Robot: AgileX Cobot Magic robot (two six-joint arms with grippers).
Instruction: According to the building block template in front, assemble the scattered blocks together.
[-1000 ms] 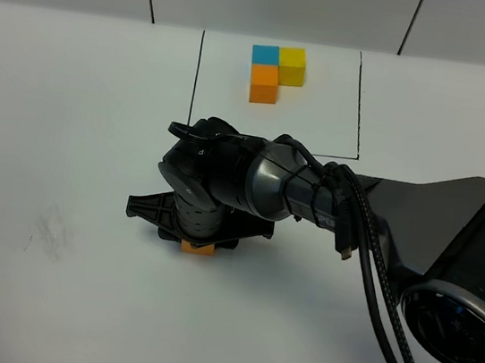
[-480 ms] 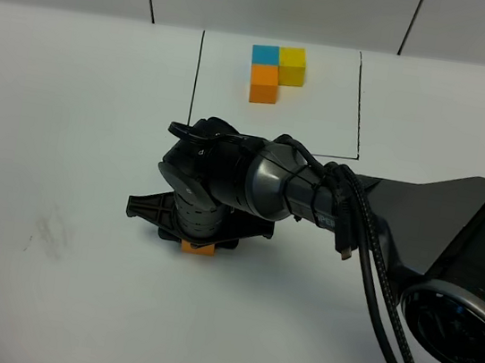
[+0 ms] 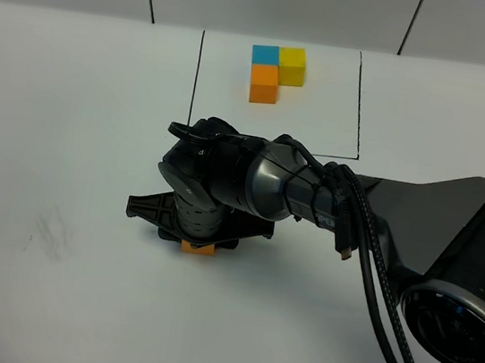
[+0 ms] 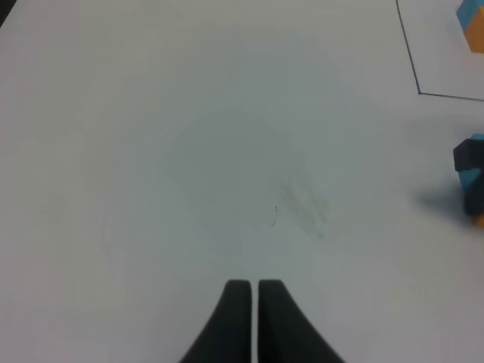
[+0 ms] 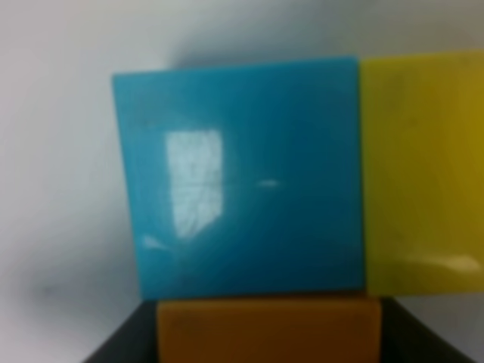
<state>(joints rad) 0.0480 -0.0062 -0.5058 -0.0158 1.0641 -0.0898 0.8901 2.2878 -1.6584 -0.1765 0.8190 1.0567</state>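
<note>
Orange, blue and yellow cubes with smooth, faintly glossy faces: I judge them light, rigid and a little slippery, best taken by two opposite flat sides, squarely, so a cube does not twist out or nudge its neighbours.

Seen from the right wrist, the blue cube point(image 5: 242, 178) fills the view, the yellow cube point(image 5: 423, 174) touches one of its sides, and the orange cube point(image 5: 268, 329) butts against another, an L like the building block template point(image 3: 275, 73), which sits inside its thin black rectangle at about 12 o'clock on the counter point(image 3: 70, 121).

From the high camera the right end effector point(image 3: 199, 230) hangs directly over this cluster near the counter's middle, at roughly 6 o'clock from the template and well apart from it. Only a sliver of orange peeks out beneath it. Its jaws stand partly apart, and dark edges flank the orange cube in the wrist view, but whether they actually press on it I cannot tell.

The left end effector point(image 4: 253, 318) is closed, fingertips together with nothing between them, over bare counter; the cluster lies off at about 3 o'clock in its view.
</note>
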